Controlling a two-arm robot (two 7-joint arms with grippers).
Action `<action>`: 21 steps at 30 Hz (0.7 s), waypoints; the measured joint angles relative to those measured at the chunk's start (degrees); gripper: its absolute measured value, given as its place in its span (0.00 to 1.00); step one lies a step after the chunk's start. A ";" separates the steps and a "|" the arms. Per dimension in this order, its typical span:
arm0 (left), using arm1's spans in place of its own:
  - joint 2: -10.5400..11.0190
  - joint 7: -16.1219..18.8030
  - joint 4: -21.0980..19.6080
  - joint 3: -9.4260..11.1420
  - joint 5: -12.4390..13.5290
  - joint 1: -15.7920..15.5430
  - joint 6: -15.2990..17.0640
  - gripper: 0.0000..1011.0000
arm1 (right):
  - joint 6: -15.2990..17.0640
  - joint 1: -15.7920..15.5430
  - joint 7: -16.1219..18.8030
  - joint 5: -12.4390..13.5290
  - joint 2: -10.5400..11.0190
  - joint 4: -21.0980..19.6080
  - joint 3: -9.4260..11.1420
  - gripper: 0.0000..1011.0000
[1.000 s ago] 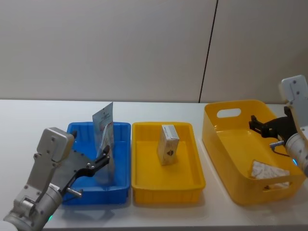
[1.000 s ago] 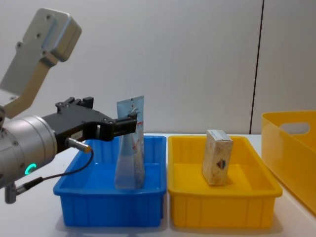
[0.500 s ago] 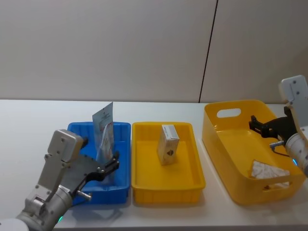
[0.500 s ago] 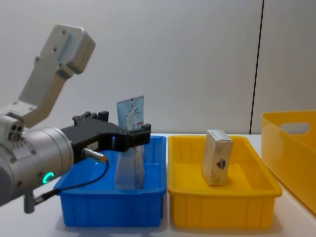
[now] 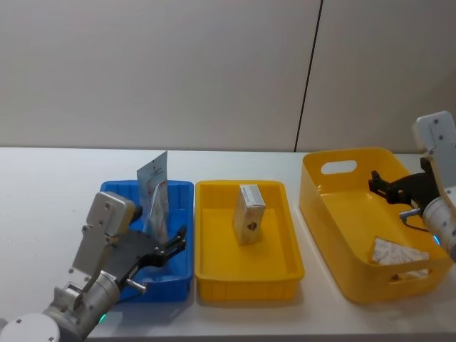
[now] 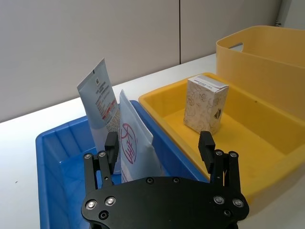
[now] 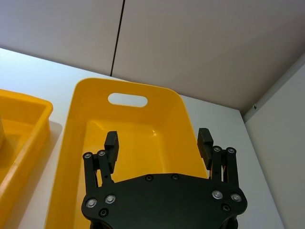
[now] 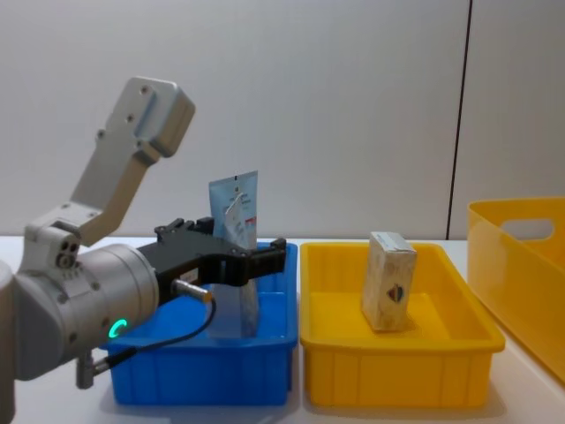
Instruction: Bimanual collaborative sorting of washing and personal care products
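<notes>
Two pale tubes stand in the blue bin (image 5: 114, 192): a taller one (image 6: 97, 102) at the back and a second one (image 6: 135, 148) in front of it. In the chest view a tube (image 8: 237, 208) rises above the bin (image 8: 203, 367). My left gripper (image 5: 174, 246) hovers open over the bin's near right part, just in front of the tubes and holding nothing; in the left wrist view the gripper (image 6: 158, 143) shows its fingers wide apart. A beige carton (image 5: 249, 212) stands in the yellow tray (image 5: 246, 274). My right gripper (image 7: 158, 139) is open above the yellow basket (image 5: 335, 214).
A pale crumpled item (image 5: 399, 253) lies in the basket's near right corner. Blue bin, yellow tray (image 8: 397, 375) and basket (image 8: 521, 256) stand side by side on the white table (image 5: 50, 178). A wall runs close behind them.
My left gripper has moved right and nearer to me, lowering from the back tube's top to the bin's near right side. The tubes, the carton and the right arm have stayed put.
</notes>
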 joint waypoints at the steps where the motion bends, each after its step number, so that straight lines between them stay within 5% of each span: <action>1: -0.21 -0.07 0.53 0.05 0.08 -0.28 -0.09 0.99 | 0.00 0.00 0.00 0.00 0.00 0.00 0.00 0.99; 16: -2.32 -0.17 5.92 0.20 1.72 -3.43 -1.05 0.99 | 0.00 0.00 0.00 0.00 0.00 0.00 0.00 0.99; 21: -2.67 -0.16 6.78 0.20 2.00 -3.95 -1.19 0.90 | 0.00 0.00 0.00 0.00 0.00 0.00 0.00 0.99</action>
